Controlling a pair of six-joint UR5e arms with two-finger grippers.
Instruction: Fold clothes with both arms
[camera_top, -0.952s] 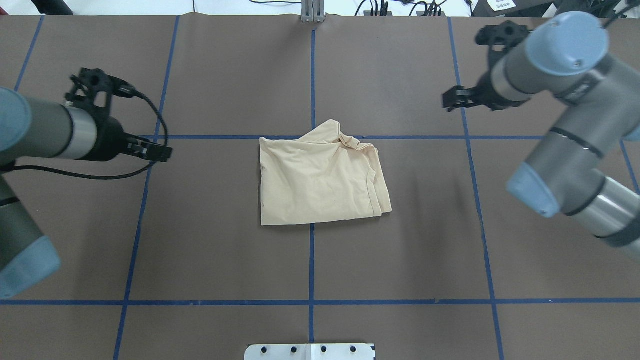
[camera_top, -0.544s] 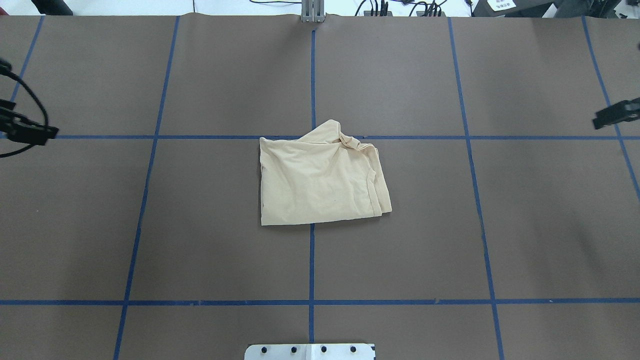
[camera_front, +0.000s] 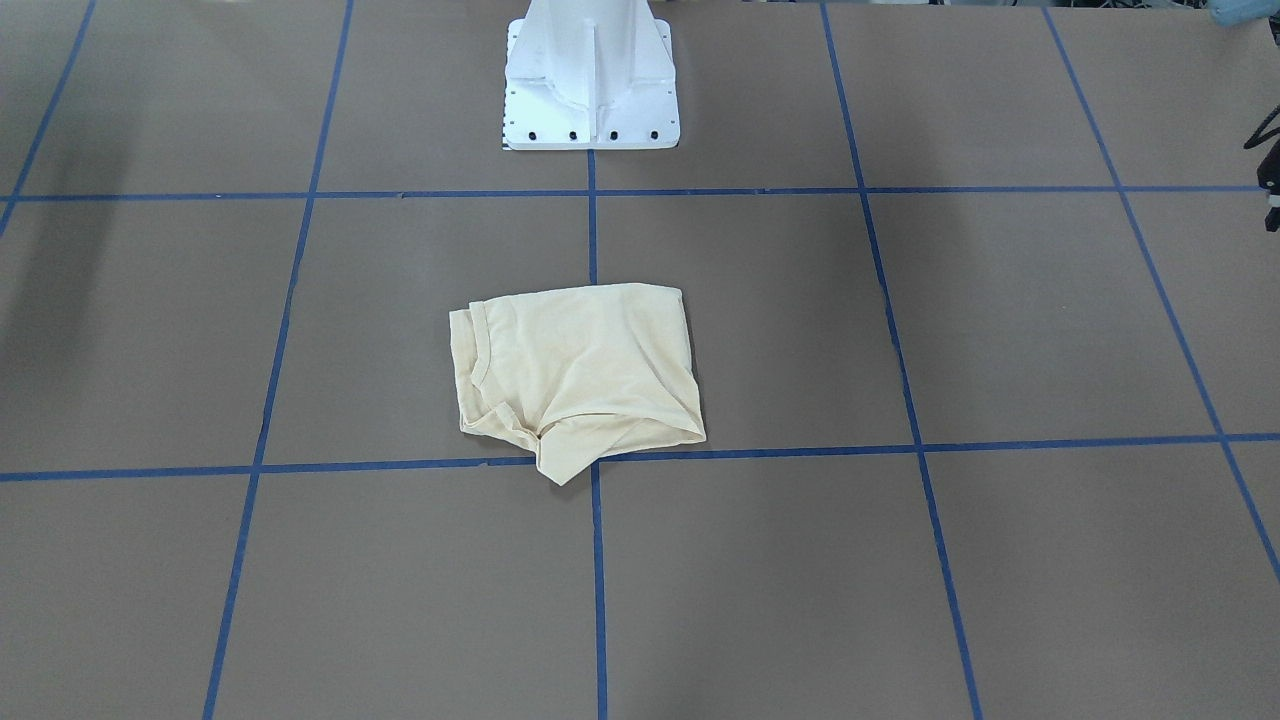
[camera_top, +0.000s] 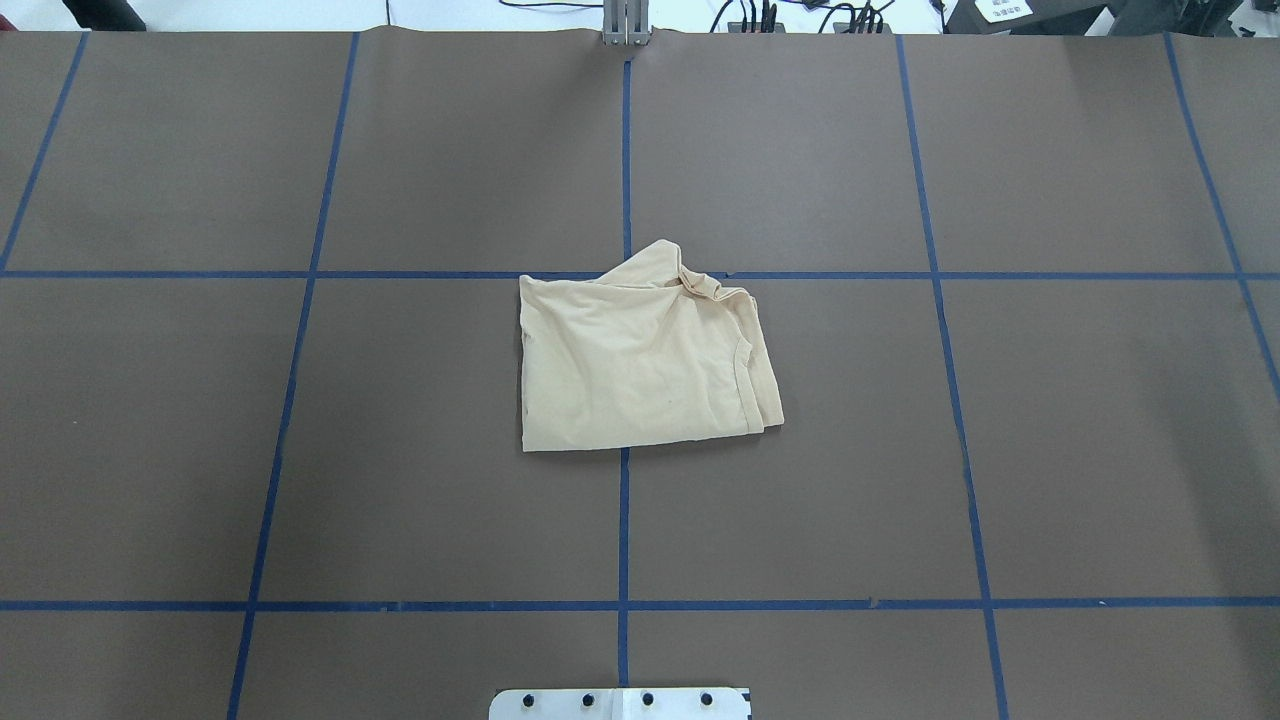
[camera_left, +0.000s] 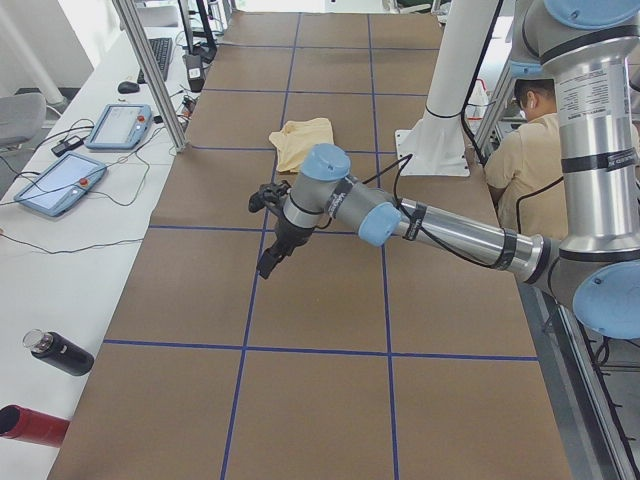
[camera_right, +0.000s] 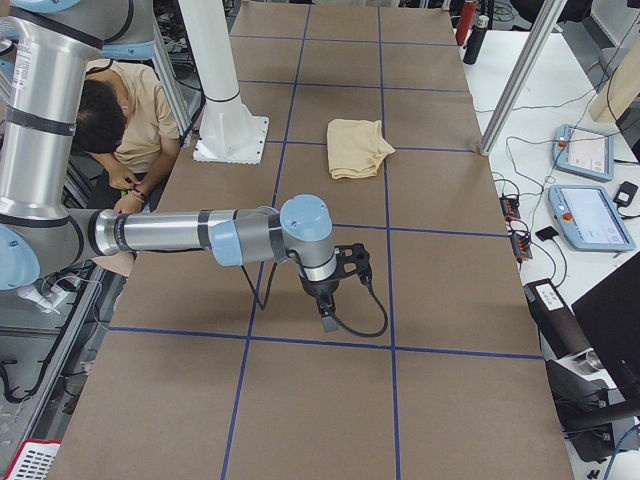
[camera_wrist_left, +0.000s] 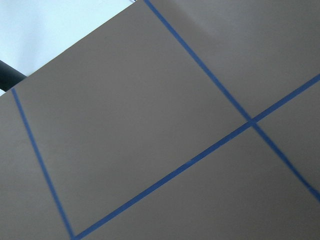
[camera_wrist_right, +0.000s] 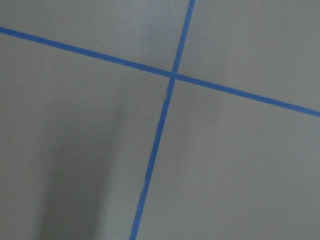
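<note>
The clothes are one pale cream-yellow shirt (camera_top: 640, 360), folded into a rough rectangle at the table's centre, with a loose corner poking out at its far edge. It also shows in the front view (camera_front: 575, 370) and both side views (camera_left: 303, 140) (camera_right: 358, 147). Neither arm touches it. The left gripper (camera_left: 267, 266) hangs over bare table far to the shirt's left. The right gripper (camera_right: 328, 320) hangs over bare table far to its right. Both show clearly only in the side views, so I cannot tell if they are open or shut. Each wrist view holds brown table and blue tape.
The white pedestal base (camera_front: 590, 100) stands at the robot's edge of the table. A person (camera_right: 120, 120) sits behind it. Tablets (camera_left: 60, 185) and bottles (camera_left: 60, 352) lie on the white bench beside the table. Blue tape lines grid the brown surface.
Both arms have swung outward, away from the shirt, and have left the overhead view entirely. The shirt has not moved.
</note>
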